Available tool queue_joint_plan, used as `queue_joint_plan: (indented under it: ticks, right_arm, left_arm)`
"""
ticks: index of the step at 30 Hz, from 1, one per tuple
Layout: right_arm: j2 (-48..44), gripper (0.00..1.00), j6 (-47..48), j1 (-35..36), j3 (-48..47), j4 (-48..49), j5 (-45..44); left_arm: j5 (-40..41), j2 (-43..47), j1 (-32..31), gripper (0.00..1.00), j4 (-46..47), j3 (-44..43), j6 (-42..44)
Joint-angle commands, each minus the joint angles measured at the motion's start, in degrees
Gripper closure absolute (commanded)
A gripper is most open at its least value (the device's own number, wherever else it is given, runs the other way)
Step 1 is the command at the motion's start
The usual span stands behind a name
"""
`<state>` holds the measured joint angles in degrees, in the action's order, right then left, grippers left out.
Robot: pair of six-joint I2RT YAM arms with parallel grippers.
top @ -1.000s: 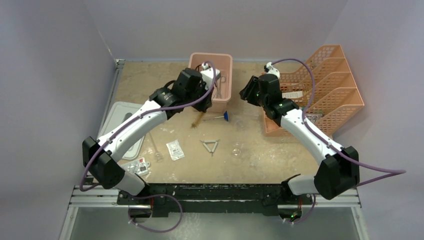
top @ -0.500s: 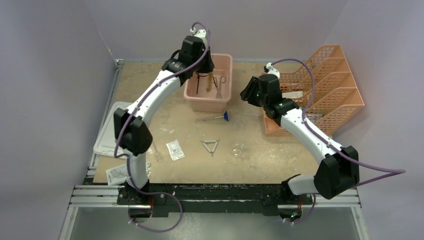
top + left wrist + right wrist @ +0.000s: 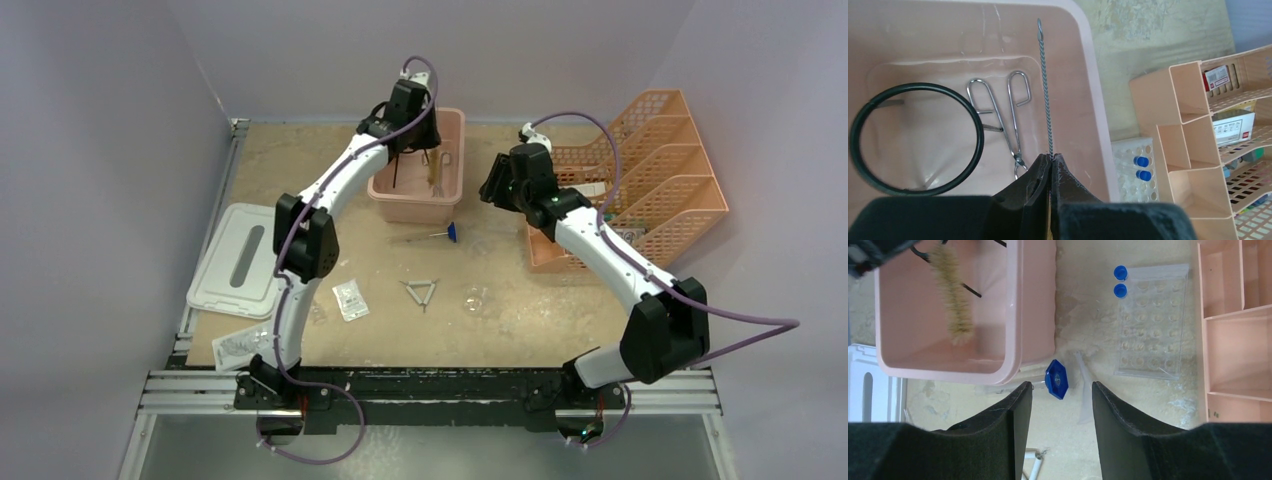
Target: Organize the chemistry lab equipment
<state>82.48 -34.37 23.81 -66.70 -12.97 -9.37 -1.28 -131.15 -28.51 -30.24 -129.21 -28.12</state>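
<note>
The left gripper (image 3: 1050,157) is over the tub (image 3: 410,205), which sits at 12 o'clock on the table (image 3: 300,160). Its fingers are pressed together, pinching the twisted wire stem of a brush (image 3: 1044,85). In the left wrist view the stem runs from the fingertips straight toward 12 o'clock, ending in a small loop near the tub's far wall. The right wrist view shows the bristle end (image 3: 953,305) hanging inside the tub, tilted, its tip close to the floor; whether it touches is unclear.

On the tub floor lie the ring (image 3: 979,131), at 9 o'clock from the left gripper, and the tongs (image 3: 1018,160), at 11 o'clock, just beside the ring.

The right gripper (image 3: 1060,390) hovers with its jaws spread and nothing between them, between the tub and the rack (image 3: 650,180). The rod's blue tip (image 3: 1056,378) lies on the table below the gap, just outside the tub's corner. A clear tube tray (image 3: 1153,320) with two blue caps is at 2 o'clock from it.

Nearer the bases, the triangle (image 3: 422,291) lies at 6 o'clock from the tub, a packet (image 3: 350,299) at 9 o'clock from the triangle, and small glassware (image 3: 474,298) at 3 o'clock. The lid (image 3: 240,262) lies at the table's 9 o'clock edge.
</note>
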Motion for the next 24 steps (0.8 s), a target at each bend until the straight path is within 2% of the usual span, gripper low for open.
queue_joint_plan:
  ticks: [1,10,13,18,24]
  right_arm:
    - [-0.3,0.50,2.2,-0.3,-3.6,-1.2,-0.4]
    - [-1.8,0.50,3.6,-0.4,-2.4,-1.8,-0.8]
    - [-2.2,0.50,3.8,-0.4,-2.4,-1.9,-0.6]
    - [-2.6,0.50,3.7,-0.4,-2.4,-1.7,-0.3]
    - [-1.2,0.49,8.7,-0.4,-3.1,0.0,3.7]
  left_arm:
    - [-2.8,-2.6,0.1,1.00,6.0,-1.5,-1.8]
    - [-1.2,-6.0,-0.2,0.99,6.6,-1.0,-1.5]
    - [-0.9,-6.5,-0.2,0.91,6.6,-1.3,-1.1]
    - [-1.5,-6.1,-0.2,0.71,4.0,-4.5,-0.3]
    - [-4.3,0.8,-0.1,0.64,4.8,-0.9,-0.4]
